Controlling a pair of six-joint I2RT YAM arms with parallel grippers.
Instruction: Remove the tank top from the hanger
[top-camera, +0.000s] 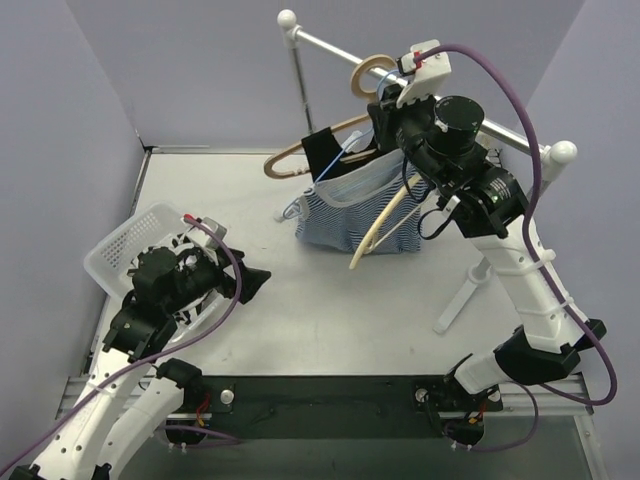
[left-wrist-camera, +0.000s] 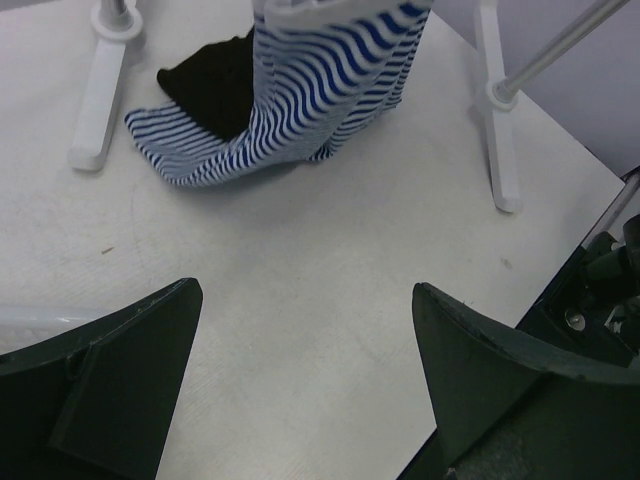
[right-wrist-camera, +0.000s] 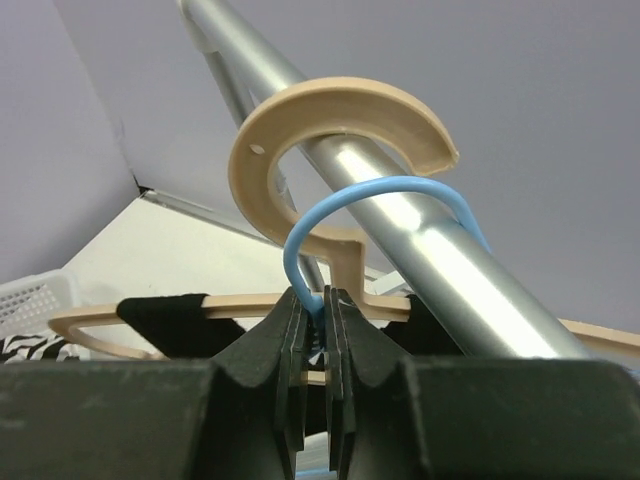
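R gripper (right-wrist-camera: 322, 312) is pinched tight on the neck of the blue hanger (right-wrist-camera: 292, 250), just under where its hook loops over the rail (right-wrist-camera: 440, 250). A wood hanger (right-wrist-camera: 250, 165) hooks the same rail right beside it, w/ a black garment (left-wrist-camera: 210, 85) on it. The top (top-camera: 340, 220), blue/white striped, hangs below the rail, apparently off the blue hanger. Its hem sags onto the table (left-wrist-camera: 300, 260) in the L wrist view. L gripper (left-wrist-camera: 305, 380) sits well above the table, fingers wide apart, nothing between them. It faces the top but is well apart from it, w/ the basket (top-camera: 110, 245) just beside that arm.

Step, as I read it: hanger secured, top not yet off. Next prob. needs the L arm to go in, take striped fabric near a strap and pull it off the hanger shoulder while R holds firm. Watch: don't snag the black garment, and don't drag either hook off the rail.
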